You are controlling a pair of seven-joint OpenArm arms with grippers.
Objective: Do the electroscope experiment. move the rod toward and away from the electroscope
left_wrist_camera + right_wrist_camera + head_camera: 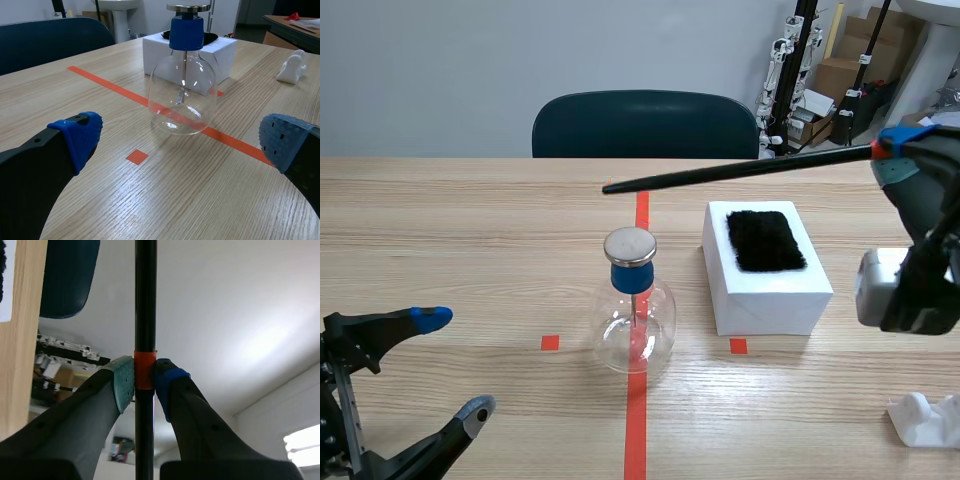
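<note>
Two right fingers clamp the rod, seemingly above the electroscope; left fingers spread; white box beside.

The electroscope stands mid-bench on the tape line that runs away from the robot. A box sits just beside it to the right, with a pad lying on top. The rod lies nearly level in the air, higher than the electroscope's top, with its free end near the tape line and its other end pinched in the raised right claw. The left claw sits low at the near left with its fingers spread, a small figure lies at the near right, and a chair stands behind the bench.
</note>
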